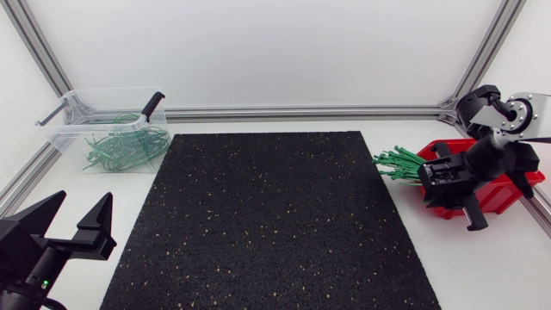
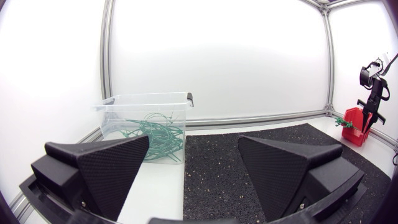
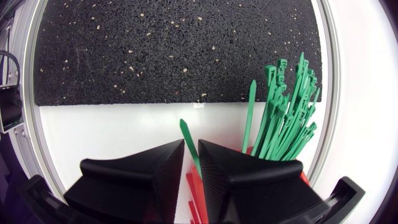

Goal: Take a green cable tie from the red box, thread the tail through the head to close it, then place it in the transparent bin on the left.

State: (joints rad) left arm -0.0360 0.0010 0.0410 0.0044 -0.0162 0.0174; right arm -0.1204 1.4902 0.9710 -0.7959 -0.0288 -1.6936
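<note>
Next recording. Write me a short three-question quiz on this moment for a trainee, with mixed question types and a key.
1. True or false: the transparent bin already holds green ties.
2. Fill in: the fingers of the left end effector stand ____.
3. Pick one: the right end effector is above A) the transparent bin, B) the red box, C) the left end effector.

Key: 1 true. 2 open. 3 B, with one green cable tie between its fingers.
</note>
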